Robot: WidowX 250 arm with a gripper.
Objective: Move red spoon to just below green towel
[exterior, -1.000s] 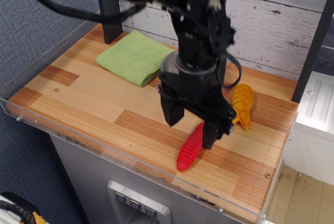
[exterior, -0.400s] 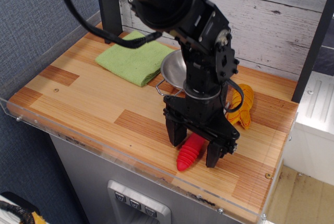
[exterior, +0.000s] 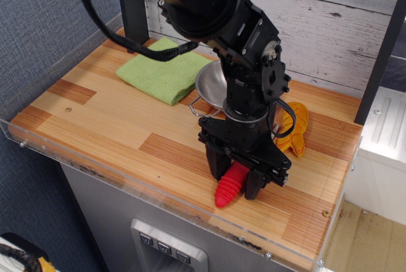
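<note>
The red spoon (exterior: pixel 229 185) lies on the wooden table near the front edge; only its ribbed red handle shows, its head hidden under the arm. My gripper (exterior: pixel 236 182) is low over it, its black fingers (exterior: pixel 216 166) closing in on both sides of the handle. The green towel (exterior: pixel 162 69) lies flat at the back left of the table, well apart from the spoon.
A steel bowl (exterior: pixel 210 85) sits just right of the towel, partly hidden by the arm. A yellow-orange segmented toy (exterior: pixel 294 126) lies right of the gripper. A clear acrylic rim (exterior: pixel 127 174) runs along the table's front edge. A black post (exterior: pixel 131 6) stands behind the towel.
My gripper has come down over the red handle and its fingers are closing in from wide open but do not yet press the handle. The spoon has not moved.
</note>
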